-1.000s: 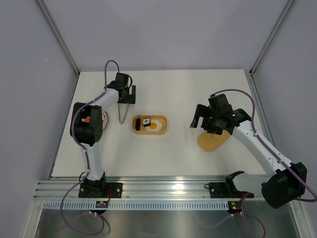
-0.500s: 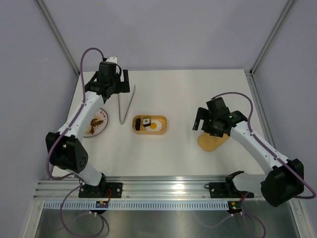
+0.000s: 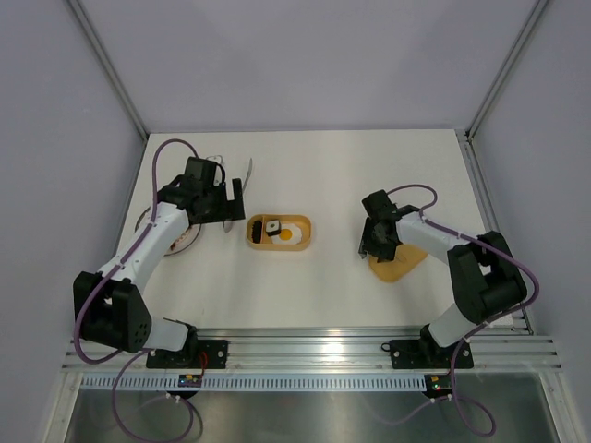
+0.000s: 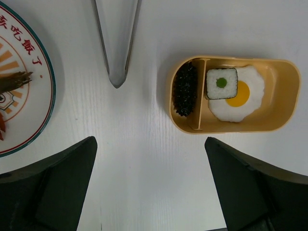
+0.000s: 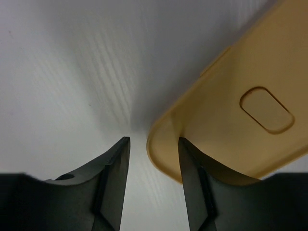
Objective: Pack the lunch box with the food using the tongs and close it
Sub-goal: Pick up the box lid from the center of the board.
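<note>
White tabletop [image 3: 332, 175] in a grey-walled booth w/ metal corner posts. The lunch box [image 3: 279, 232] sits about mid-table, lid off.

From the L wrist cam, the narrow compartment holds a dark seaweed-like piece [image 4: 185, 88]. The wide one holds a fried egg [image 4: 238, 96] w/ a rice cube [image 4: 222, 83], green dot on top, overlapping the egg on the divider side.

Tongs [image 4: 117, 77] lie flat just left of the box, not touching it, joined end toward the arm bases. A patterned-rim plate [image 4: 33, 120] is further left w/ a brownish bit [image 4: 12, 81] on it.

L gripper [image 4: 150, 144] hovers over the table btwn plate and box, jaws spread wide, nothing in them.

The lid [image 3: 402, 263] lies flat on the right side, well apart from the box. R gripper [image 5: 154, 140] is down at the lid's rounded end, jaws part-way open and straddling the rim. One finger is over the lid, the other over bare table w/ a thin gap to the rim, so no clamp. Can't tell if the inner finger touches.
</note>
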Robot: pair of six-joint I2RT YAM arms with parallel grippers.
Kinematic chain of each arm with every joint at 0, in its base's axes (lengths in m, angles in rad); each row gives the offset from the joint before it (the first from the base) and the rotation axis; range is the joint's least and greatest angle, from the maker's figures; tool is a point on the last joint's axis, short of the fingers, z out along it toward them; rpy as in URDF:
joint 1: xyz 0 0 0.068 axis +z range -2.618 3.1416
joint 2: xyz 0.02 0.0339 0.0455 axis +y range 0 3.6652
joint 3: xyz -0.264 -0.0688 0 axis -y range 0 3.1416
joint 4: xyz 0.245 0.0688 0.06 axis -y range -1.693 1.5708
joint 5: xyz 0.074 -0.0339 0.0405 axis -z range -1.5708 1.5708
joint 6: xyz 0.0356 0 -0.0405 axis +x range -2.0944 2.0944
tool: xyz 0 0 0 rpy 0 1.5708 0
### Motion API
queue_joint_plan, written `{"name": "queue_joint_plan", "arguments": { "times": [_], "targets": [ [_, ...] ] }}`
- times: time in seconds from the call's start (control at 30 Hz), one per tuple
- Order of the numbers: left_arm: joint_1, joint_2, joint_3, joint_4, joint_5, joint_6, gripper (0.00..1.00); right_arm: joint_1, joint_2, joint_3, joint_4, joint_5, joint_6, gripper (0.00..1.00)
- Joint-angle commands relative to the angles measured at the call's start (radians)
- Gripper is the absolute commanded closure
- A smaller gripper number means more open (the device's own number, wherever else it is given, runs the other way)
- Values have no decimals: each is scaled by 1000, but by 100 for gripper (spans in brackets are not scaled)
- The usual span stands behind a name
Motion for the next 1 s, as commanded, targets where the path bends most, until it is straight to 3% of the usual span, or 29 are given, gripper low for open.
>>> {"name": "queue_joint_plan", "arguments": {
  "times": [0.0,0.1,0.13,0.23,0.43,0.6,0.77,0.97],
  "targets": [
    [-5,-24,14,51,86,-49,1,23,61,31,67,54,13,49],
    [-5,-16,37,18,77,-49,1,38,96,32,53,80,33,65],
    [-5,-18,40,16,76,-49,1,43,99,32,47,89,39,78],
    [-5,-45,23,16,76,-58,1,58,82,34,30,110,50,100],
    [-7,-102,2,13,83,-67,1,88,-51,89,-53,109,30,100],
    [-45,-133,11,13,134,-56,1,97,-218,135,-68,18,37,100],
    [-193,-136,5,70,171,-93,1,94,-268,187,-54,-38,102,100],
    [-338,-118,-93,303,281,-171,1,95,-274,198,24,-98,238,100]
  ]
}}
